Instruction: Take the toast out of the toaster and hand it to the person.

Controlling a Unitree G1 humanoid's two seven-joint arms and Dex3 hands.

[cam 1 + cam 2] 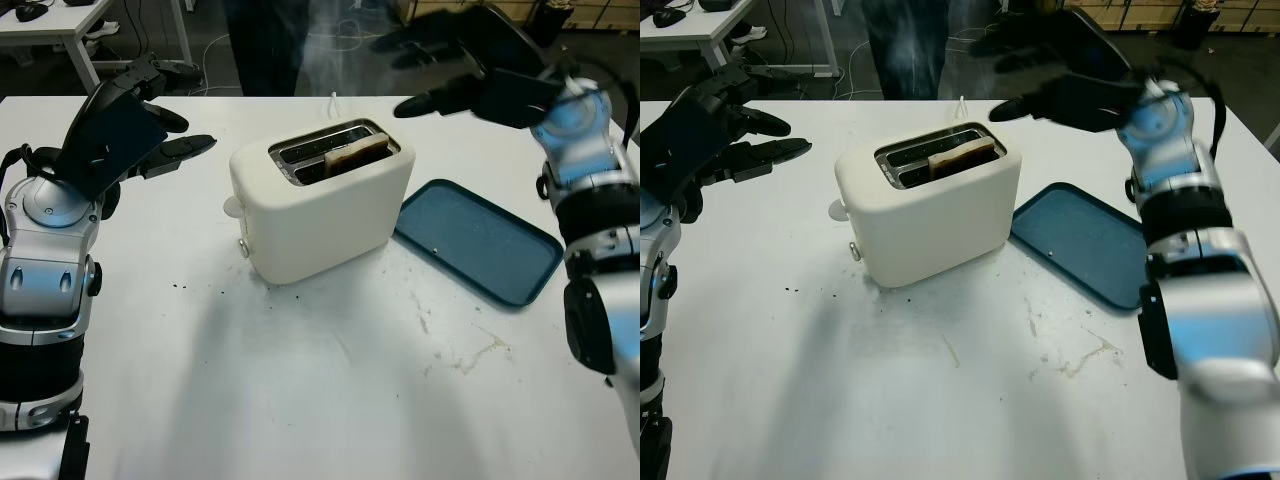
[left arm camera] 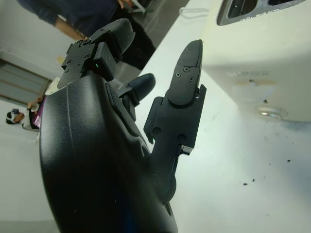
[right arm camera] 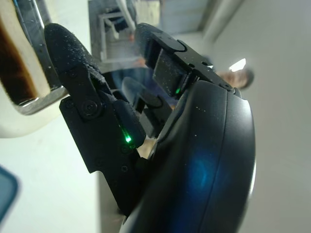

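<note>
A cream two-slot toaster (image 1: 318, 205) stands mid-table, and a slice of browned toast (image 1: 356, 151) sticks up from its nearer slot. My right hand (image 1: 455, 70) is open, raised above and to the right of the toaster, apart from the toast. My left hand (image 1: 165, 120) is open to the left of the toaster, above the table. In the left wrist view the toaster's side (image 2: 265, 58) lies just past my left fingers (image 2: 187, 77). The right wrist view catches the toast's brown edge (image 3: 17, 63) beside my right fingers (image 3: 73, 68). A person (image 1: 270, 45) stands behind the table.
A dark blue tray (image 1: 478, 240) lies flat to the right of the toaster. The white table (image 1: 330, 380) carries crumbs and smears in front of the toaster. Another desk (image 1: 60, 25) stands at the far left, and the toaster's cord (image 1: 333, 100) runs off the table's back edge.
</note>
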